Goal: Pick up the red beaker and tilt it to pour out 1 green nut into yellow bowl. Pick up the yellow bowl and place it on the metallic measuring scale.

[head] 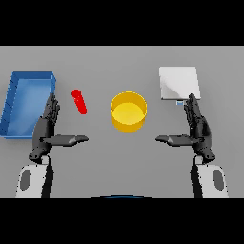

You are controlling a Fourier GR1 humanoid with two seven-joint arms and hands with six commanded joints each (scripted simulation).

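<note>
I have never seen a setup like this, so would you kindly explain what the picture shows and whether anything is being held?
This is one view from the robot's head, looking down at a grey table. The two dark shapes are its hands: the left robot hand and right robot hand, both open with straight fingers, holding nothing. Between them stands a yellow bowl. A small red beaker stands upright near the left hand. A blue tray sits at far left, and the pale square metallic scale at upper right.

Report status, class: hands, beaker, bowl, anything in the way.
Left hand and right hand open, fingers straight, holding nothing. Red beaker standing on table, untouched. Yellow bowl centre, not on scale. Blue bin far left; nothing in the way.
</note>
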